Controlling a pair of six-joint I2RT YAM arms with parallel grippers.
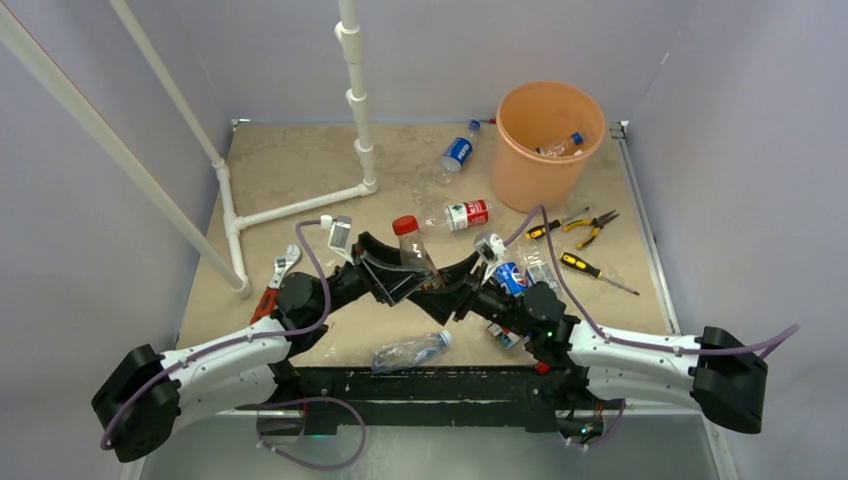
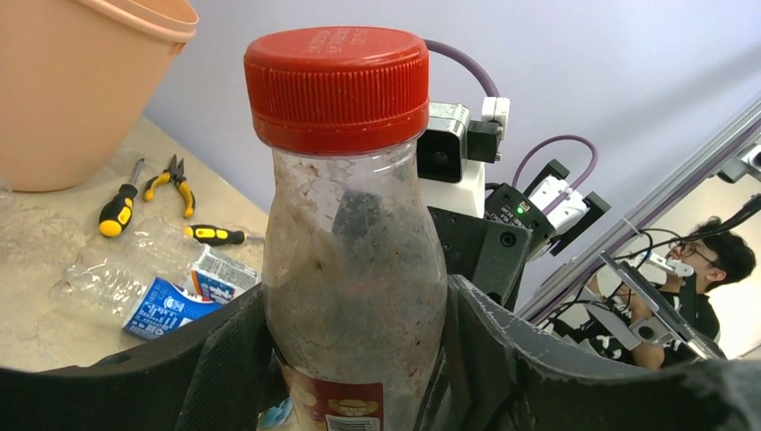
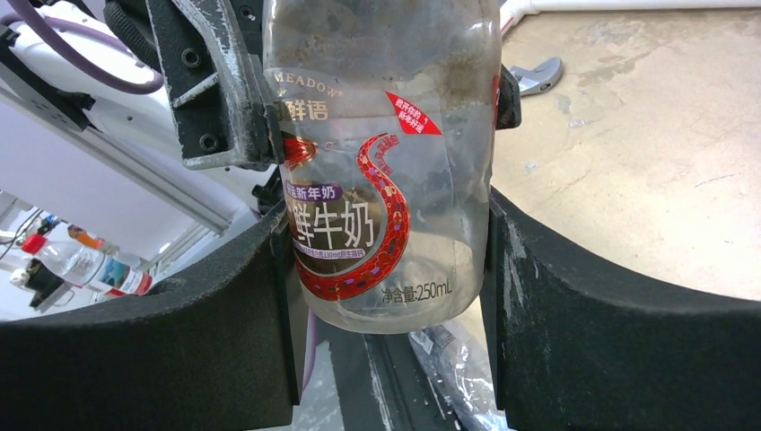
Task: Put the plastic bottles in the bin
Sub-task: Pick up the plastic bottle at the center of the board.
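Observation:
A clear plastic bottle with a red cap (image 1: 405,226) and a red-and-brown label is tilted in mid-air, cap end up, at the table's middle, held from both sides. My left gripper (image 1: 398,272) is shut on its upper body (image 2: 354,269), both pads against the sides. My right gripper (image 1: 442,286) is shut on its lower body (image 3: 395,224), just above the base. The orange bin (image 1: 520,170) stands at the back right with one bottle (image 1: 562,146) inside. Other bottles lie loose: blue-labelled (image 1: 457,152), red-labelled (image 1: 465,214), blue-labelled (image 1: 507,276), and a clear one (image 1: 410,350).
Yellow-handled pliers (image 1: 592,228) and screwdrivers (image 1: 590,268) lie right of centre below the bin. A red-handled wrench (image 1: 275,282) sits by the left arm. A white pipe frame (image 1: 300,205) stands at the back left. Grey walls enclose the table.

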